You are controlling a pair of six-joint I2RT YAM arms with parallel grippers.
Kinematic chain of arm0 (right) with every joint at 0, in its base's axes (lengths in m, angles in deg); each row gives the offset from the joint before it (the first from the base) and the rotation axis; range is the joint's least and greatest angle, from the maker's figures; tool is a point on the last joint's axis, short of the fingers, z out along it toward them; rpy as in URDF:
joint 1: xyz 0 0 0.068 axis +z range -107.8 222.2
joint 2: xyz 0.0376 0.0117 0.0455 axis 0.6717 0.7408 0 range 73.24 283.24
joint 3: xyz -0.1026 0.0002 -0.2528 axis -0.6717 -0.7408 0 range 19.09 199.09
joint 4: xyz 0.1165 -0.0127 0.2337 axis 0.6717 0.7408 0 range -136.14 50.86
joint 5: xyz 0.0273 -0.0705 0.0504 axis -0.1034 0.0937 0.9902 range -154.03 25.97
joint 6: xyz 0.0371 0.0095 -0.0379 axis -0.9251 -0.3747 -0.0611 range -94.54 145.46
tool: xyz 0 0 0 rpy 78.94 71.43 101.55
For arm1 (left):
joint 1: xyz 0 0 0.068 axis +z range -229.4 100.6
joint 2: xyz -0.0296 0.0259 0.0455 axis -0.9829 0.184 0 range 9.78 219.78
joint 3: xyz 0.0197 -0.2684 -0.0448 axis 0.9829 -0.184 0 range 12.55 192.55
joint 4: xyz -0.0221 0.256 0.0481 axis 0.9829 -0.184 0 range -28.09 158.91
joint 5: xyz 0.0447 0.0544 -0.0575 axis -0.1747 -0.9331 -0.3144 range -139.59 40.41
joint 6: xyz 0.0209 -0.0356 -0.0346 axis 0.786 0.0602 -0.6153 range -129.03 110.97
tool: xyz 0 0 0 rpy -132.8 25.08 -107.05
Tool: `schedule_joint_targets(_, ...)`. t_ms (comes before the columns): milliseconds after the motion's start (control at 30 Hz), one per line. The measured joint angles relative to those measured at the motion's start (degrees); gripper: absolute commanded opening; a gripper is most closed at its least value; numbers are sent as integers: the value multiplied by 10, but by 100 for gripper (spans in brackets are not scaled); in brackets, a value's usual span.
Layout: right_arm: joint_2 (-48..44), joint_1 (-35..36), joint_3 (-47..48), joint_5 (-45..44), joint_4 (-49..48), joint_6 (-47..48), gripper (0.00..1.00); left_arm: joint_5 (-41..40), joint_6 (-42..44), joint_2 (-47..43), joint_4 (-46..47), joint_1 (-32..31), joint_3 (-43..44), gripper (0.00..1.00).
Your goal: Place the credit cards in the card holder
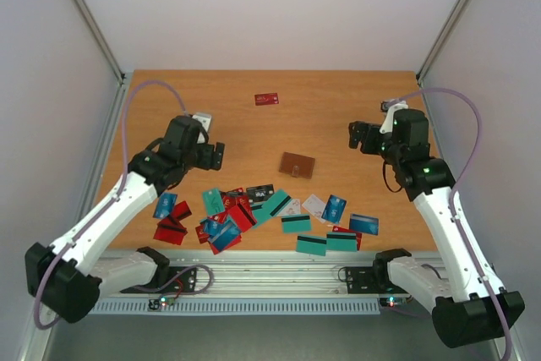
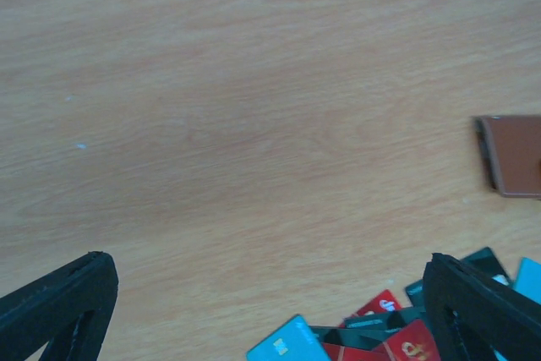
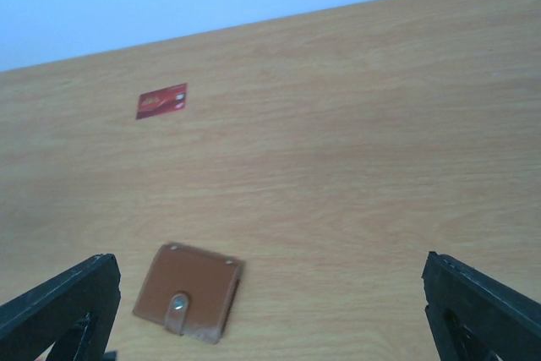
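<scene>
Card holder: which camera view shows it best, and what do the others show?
Right wrist view: the brown card holder lies whole and closed, snap tab visible. Left wrist view crops it at the right edge; top view shows it whole but small.

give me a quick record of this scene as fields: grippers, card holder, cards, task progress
left gripper: open, empty, just beyond the left part of the card heap
right gripper: open, empty, to the right of the card holder
card holder: folded shut, flat on the table, apart from the cards
credit cards: loose heap along the near edge, many overlapping
lone red card: alone near the far edge
progress: no card in the holder yet
</scene>
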Motion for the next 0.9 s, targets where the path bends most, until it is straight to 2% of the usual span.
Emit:
schedule_joint_targets(67,-4,0,-1,-27,0,5,99,-26,8,-33,31,0,-39,94)
schedule_joint_targets(133,0,-1,-3,-48,3,5,99,-42,19,-61,71,2,-82,99)
schedule_joint_targets(300,25,-15,-44,-65,-8,7,98,-67,54,-100,160,14,-184,99)
schedule_joint_targets(467,2,-47,-160,-59,-51,22,99,-62,63,-90,203,68,-210,99)
schedule_joint_targets(567,0,-54,-194,-61,-73,27,99,-42,66,-82,245,108,-233,99)
schedule_joint_targets(767,-6,-56,-270,-92,-172,35,99,0,65,-33,344,204,-308,99)
schedule_joint_targets(900,-12,-57,-336,-99,-238,55,98,8,56,17,414,237,-342,99)
